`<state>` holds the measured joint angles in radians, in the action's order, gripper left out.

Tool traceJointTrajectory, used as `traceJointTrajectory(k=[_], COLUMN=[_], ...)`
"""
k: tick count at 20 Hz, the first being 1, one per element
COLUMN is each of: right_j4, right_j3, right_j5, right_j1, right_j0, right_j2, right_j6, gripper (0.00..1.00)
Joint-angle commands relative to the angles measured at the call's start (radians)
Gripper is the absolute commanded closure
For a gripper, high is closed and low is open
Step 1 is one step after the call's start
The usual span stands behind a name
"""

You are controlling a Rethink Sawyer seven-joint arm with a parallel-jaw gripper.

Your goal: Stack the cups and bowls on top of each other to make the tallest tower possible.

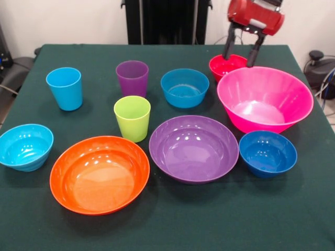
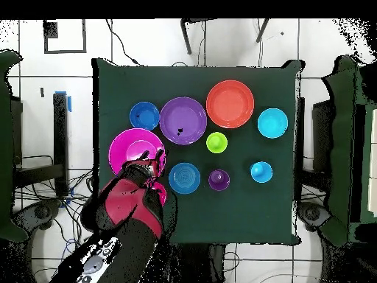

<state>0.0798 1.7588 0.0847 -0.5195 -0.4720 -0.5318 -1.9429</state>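
My gripper [image 1: 242, 54] hangs open over the big pink bowl at the right, both fingers near its rim. Just behind that stands the small red bowl. The light blue cup [image 1: 64, 88], purple cup [image 1: 132, 77] and lime green cup [image 1: 132, 117] stand upright and apart. A blue bowl [image 1: 184, 87], a dark blue bowl [image 1: 267, 152], a cyan bowl [image 1: 25, 146], a wide purple bowl [image 1: 193, 148] and a wide orange bowl [image 1: 99, 173] each sit alone. No tower is in view. In the overhead view the arm covers the red bowl.
The dark green table [image 1: 167, 225] ends close behind the red bowl. From above, the arm [image 2: 129, 214] reaches in over the table's bottom left corner, beside the pink bowl [image 2: 127, 146] and the blue bowl [image 2: 184, 177]. Chairs and cables surround the table.
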Motion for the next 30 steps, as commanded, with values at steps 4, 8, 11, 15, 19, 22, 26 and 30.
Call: traceJointTrajectory(k=[4, 8, 11, 15, 19, 22, 26, 30], right_j4=[-0.048, -0.031, -0.024, -0.022, -0.035, -0.061, -0.082, -0.099], right_j3=[0.072, 0.081, 0.099, 0.108, 0.122, 0.147, 0.184, 0.210], right_j5=[-0.074, -0.049, -0.044, -0.013, 0.017, 0.051, 0.083, 0.109], right_j1=[-0.017, -0.022, -0.037, -0.027, -0.014, 0.000, 0.005, 0.015], right_j0=[0.063, 0.089, 0.100, 0.104, 0.086, 0.045, 0.019, 0.008], right_j2=[0.120, 0.132, 0.137, 0.129, 0.109, 0.071, 0.054, 0.054], right_j6=[-0.165, -0.155, -0.154, -0.159, -0.175, -0.202, -0.225, -0.236], gripper=[0.00, 0.00, 0.00, 0.00, 0.00, 0.00, 0.00, 0.00])
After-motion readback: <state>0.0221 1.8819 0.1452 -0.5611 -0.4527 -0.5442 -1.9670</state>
